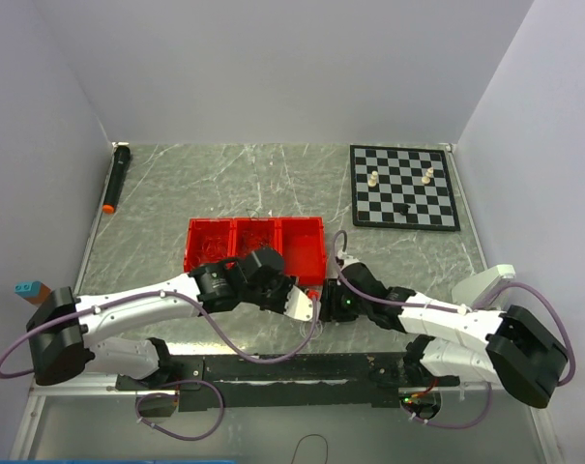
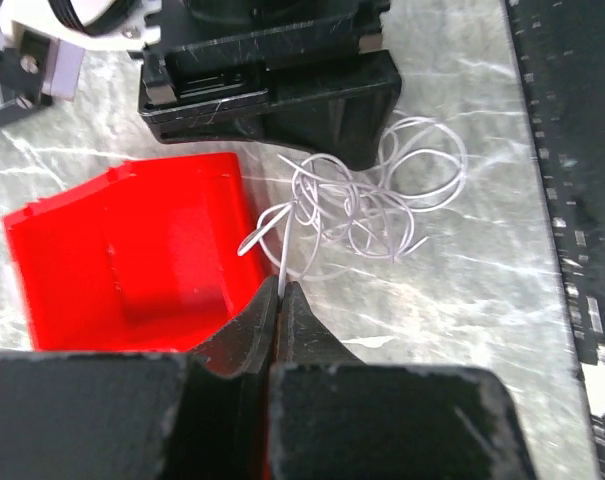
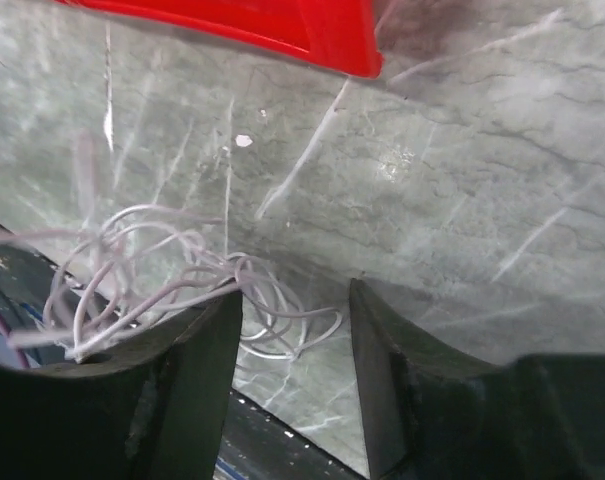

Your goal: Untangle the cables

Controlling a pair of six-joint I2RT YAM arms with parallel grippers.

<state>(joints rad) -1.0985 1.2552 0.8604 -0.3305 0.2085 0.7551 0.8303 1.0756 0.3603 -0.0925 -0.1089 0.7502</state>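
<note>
the left gripper (image 2: pixel 282 292) has its jaws pressed together on a single pale strand of the cables (image 2: pixel 367 200). the strand comes up from between the tips and runs into the knot just ahead of them. the rest of the bundle lies as a loose nest of thin whitish loops on the table (image 2: pixel 462 300), ahead of and slightly right of those jaws. its far edge reaches the black body of the right gripper (image 3: pixel 294 300). the red tray (image 2: pixel 132 260) sits to the left of the closed jaws, with its near corner just beside the tips.

the right gripper's jaws stand apart with nothing clamped. in its wrist view the tangle gathers around the finger (image 3: pixel 197 390) on the left of the picture, and a few loops spill into the gap between the jaws, flat on the table. the tray's edge lies well ahead of the open jaws. only pale strands can be made out.
</note>
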